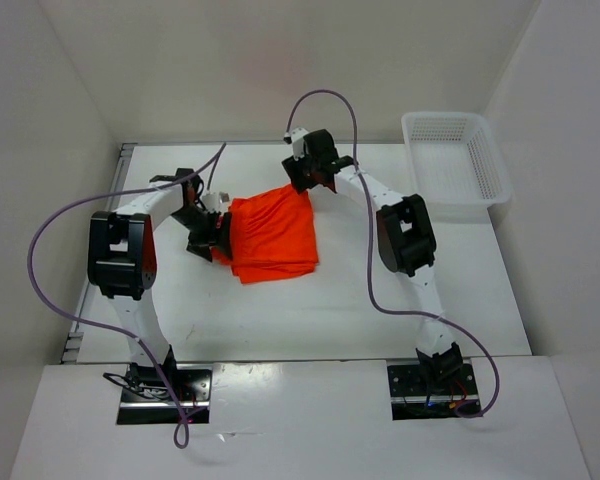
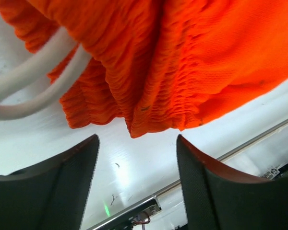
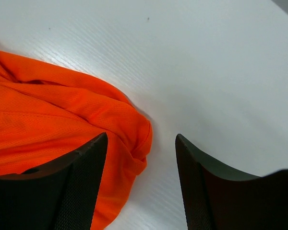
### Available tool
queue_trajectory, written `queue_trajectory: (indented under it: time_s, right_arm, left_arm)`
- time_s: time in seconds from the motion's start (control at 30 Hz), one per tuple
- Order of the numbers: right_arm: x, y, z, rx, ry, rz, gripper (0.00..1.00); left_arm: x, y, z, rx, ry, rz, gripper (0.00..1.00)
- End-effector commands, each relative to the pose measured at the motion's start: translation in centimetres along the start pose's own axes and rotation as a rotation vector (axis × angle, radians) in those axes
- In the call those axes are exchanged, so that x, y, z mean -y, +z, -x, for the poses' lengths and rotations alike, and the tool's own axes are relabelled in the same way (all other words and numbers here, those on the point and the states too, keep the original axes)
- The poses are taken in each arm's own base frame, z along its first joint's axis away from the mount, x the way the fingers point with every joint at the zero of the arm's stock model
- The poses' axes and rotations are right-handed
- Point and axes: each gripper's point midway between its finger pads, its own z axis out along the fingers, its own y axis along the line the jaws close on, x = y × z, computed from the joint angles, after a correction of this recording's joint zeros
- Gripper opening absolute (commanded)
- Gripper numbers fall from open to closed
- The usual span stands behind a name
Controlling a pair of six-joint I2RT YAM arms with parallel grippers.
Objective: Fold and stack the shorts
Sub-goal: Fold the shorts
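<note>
The orange-red shorts [image 1: 272, 236] lie folded in a rough square at the middle of the table. My left gripper [image 1: 212, 243] sits at their left edge. In the left wrist view it [image 2: 138, 139] is open, with bare table between the fingers [image 2: 62, 187] and the gathered waistband [image 2: 153, 105] just beyond the tips; a white drawstring [image 2: 33, 81] loops out on the left. My right gripper [image 1: 310, 180] is at the shorts' far right corner. In the right wrist view it [image 3: 141, 136] is open, and a corner of the shorts [image 3: 134, 139] lies loose beside the left finger.
A white mesh basket [image 1: 455, 160] stands at the back right of the table. A metal rail [image 1: 125, 160] runs along the table's left edge and shows close behind the left gripper [image 2: 240, 146]. White walls close in the sides and back.
</note>
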Motion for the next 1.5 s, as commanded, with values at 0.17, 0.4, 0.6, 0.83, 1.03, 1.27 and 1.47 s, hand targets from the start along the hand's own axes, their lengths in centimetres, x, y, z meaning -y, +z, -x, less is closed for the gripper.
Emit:
queue_trajectory:
  time_s: [0.17,0.4,0.6,0.83,1.03,1.27,1.47]
  right_arm:
    - [1.8,-8.9,7.2,0.167,-0.019,-0.147,0.65]
    - [4.6,-14.7,5.0,0.14,-0.079,-0.339,0.69]
    - [7.8,-22.4,2.1,0.122,-0.078,-0.414,0.71]
    - [9.0,-27.8,-2.7,0.075,-0.106,-0.465,0.73]
    - [6.0,-30.0,-5.2,0.034,-0.115,-0.342,0.74]
    - [6.6,-32.0,-5.4,0.05,-0.147,-0.392,0.74]
    - [7.2,-33.2,-4.8,0.085,-0.138,-0.419,0.75]
  left_arm:
    - [2.7,-6.3,5.6,0.249,0.091,-0.076,1.0]
    - [1.4,-9.7,13.0,0.54,0.213,0.048,1.0]
    - [1.0,-11.3,14.8,0.62,0.233,0.056,1.0]
    - [2.1,-4.6,13.2,0.485,0.252,0.017,1.0]
    - [1.0,-2.9,15.3,0.511,0.263,0.053,1.0]
    - [0.7,0.6,14.6,0.385,0.226,-0.001,0.42]
    - [-0.2,0.9,15.1,0.389,0.216,0.012,0.12]
